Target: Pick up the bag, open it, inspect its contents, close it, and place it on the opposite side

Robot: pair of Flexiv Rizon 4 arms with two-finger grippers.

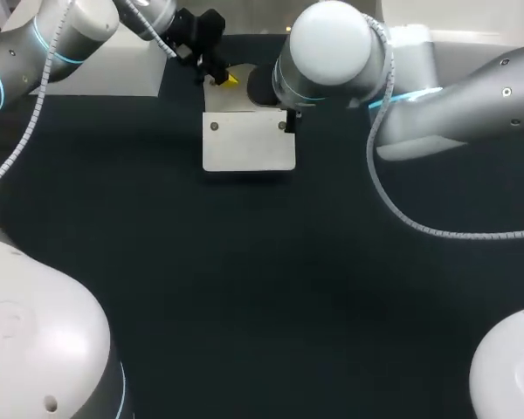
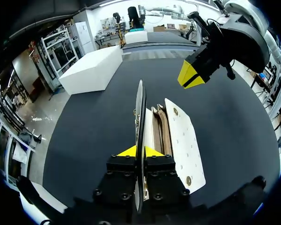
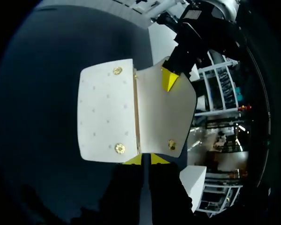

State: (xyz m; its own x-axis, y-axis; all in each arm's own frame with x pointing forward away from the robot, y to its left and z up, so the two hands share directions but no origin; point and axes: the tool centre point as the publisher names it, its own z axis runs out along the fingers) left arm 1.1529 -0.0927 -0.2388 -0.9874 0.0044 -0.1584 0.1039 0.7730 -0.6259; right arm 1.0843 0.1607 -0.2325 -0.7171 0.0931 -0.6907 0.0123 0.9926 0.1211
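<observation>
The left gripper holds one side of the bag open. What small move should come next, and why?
Probably fold the panel held by the left gripper down over the brown pockets of the bag: they lie partly exposed, and the right gripper hangs clear above.

The bag looks like smooth, matt cream leather, set with small shiny brass-coloured metal studs. The bench is dark, dull and cloth-like. The left hand is matt black, its tips smooth yellow plastic.

Overhead, right pincer and bag top under right arm
</observation>
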